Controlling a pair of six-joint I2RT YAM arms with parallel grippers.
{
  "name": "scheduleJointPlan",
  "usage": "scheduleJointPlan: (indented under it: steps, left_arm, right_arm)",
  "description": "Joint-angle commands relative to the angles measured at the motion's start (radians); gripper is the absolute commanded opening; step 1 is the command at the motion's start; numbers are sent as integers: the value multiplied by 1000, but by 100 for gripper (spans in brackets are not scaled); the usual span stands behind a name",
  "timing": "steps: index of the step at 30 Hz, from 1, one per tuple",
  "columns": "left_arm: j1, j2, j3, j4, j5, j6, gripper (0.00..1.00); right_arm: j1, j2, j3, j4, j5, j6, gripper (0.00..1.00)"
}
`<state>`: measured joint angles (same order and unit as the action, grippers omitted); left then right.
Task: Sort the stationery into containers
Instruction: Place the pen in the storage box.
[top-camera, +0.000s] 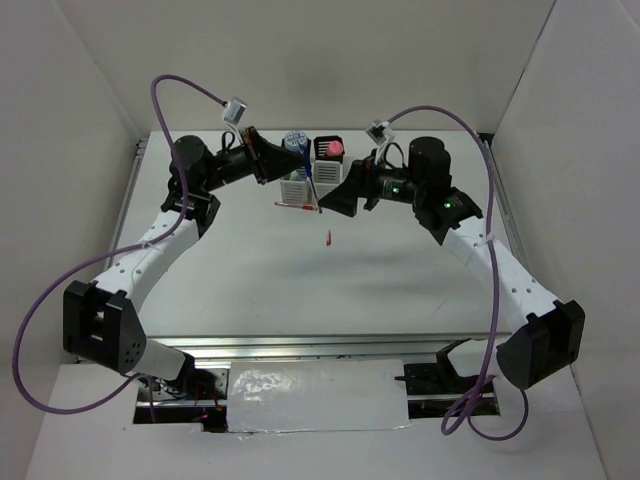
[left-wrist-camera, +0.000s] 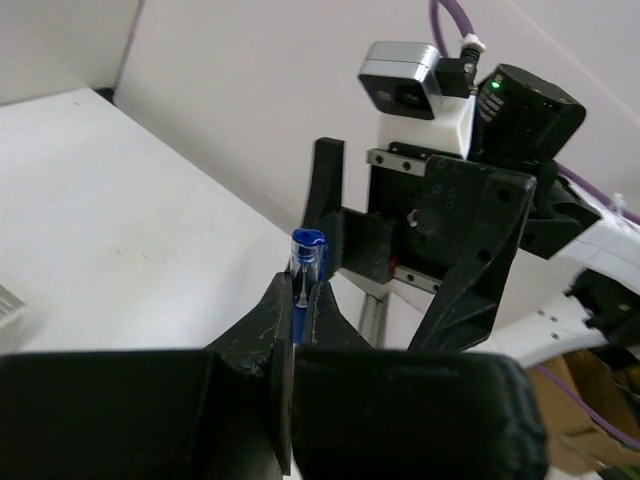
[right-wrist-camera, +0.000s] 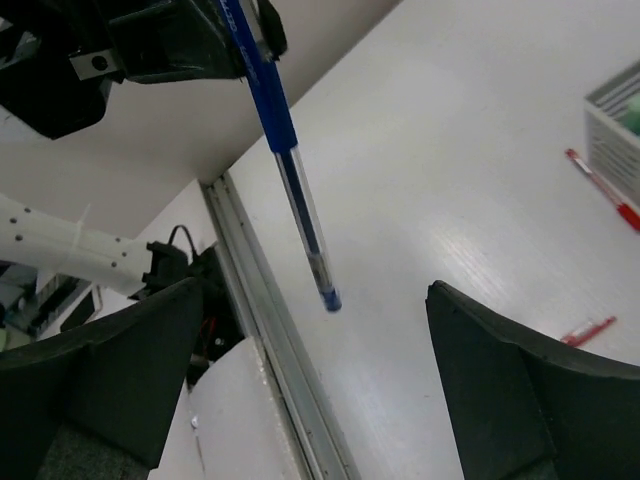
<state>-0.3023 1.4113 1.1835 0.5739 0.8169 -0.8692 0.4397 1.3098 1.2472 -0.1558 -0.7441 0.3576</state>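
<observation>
The blue pen (right-wrist-camera: 295, 180) is hanging in the air, tip up and slightly tilted, between the two grippers and just in front of the pen cup block (top-camera: 297, 188). It is touching neither the table (top-camera: 250, 280) nor any cup.

The left gripper (left-wrist-camera: 303, 296) is pinching the pen by its upper part. Its fingers are pressed together on the barrel, and the blue cap end is sticking out above them in the left wrist view.

The right gripper (right-wrist-camera: 315, 300) is facing the left one from the opposite side. Its fingers are spread wide, one on each side of the pen's lower end, and they are not touching the pen.

In the cup block at the far side of the table, a pink-capped tube (top-camera: 334, 149) is standing in a black cup and the blue rolls (top-camera: 295, 141) are sitting at the back left.

A red pen (right-wrist-camera: 600, 185) is lying flat on the table just in front of a white cup. A short red piece (right-wrist-camera: 588, 330) is lying on the table nearer the arm bases, apart from the red pen.
</observation>
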Motion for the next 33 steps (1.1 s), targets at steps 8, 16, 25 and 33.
scheduleJointPlan:
  steps: [8,16,25,33]
  left_arm:
    - [5,233,99,233,-252,234,0]
    - [-14,460,237,248,-396,453,0]
    - [-23,656,375,277,-455,532,0]
    - [-32,733,375,271,-437,518,4]
  right_arm:
    - [-228,-83,-9,-39,-3,-28,98]
    - [-308,-69,-32,-65,2,-68,97]
    - [-334,-64,-60,-100,-18,-114,96]
    - [-341,-26,-72,-113,-11,-137,93]
